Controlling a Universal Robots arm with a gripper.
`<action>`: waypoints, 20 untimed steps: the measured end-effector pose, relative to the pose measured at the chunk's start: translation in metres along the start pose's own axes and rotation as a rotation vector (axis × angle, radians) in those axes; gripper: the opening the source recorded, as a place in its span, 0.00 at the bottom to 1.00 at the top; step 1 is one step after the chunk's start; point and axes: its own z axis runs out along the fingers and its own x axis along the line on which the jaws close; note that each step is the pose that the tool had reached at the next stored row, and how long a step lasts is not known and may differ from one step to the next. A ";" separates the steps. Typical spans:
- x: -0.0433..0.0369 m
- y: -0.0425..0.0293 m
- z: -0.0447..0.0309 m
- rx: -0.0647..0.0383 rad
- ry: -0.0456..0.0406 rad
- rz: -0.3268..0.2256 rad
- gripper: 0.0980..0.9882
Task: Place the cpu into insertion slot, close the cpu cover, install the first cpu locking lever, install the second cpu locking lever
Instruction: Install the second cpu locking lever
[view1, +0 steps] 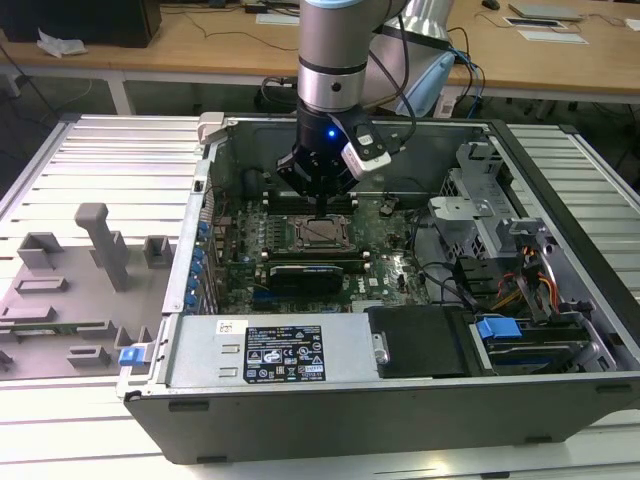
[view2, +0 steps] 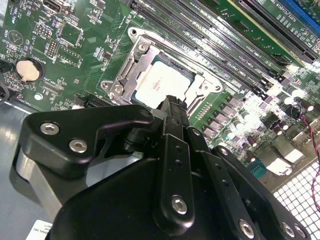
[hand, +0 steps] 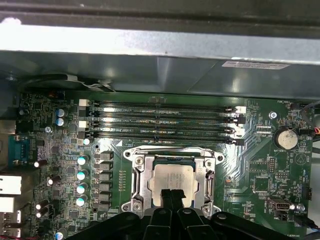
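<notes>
Pale silver cpu (hand: 172, 181) lies flat in the insertion slot (hand: 141, 176), jaws closed above it.

Wooden desks (view1: 200, 45) behind; ribbed metal worktable (view1: 110, 160); grey fixture blocks (view1: 70, 290) on it.

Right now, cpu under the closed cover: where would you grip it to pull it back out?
Nowhere yet, likely. The cpu lies flat in the insertion slot, and the cpu cover frames its edges, leaving just the top exposed. Lift the cover first, then pinch two opposite edges from straight above. The gripper sits right over it.
</notes>
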 end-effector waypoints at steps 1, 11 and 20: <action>0.0000 -0.0007 0.0000 0.000 -0.0001 0.000 0.01; 0.0009 -0.0244 -0.0038 0.000 -0.0001 0.004 0.01; 0.0017 -0.0380 -0.0032 0.000 -0.0018 0.008 0.01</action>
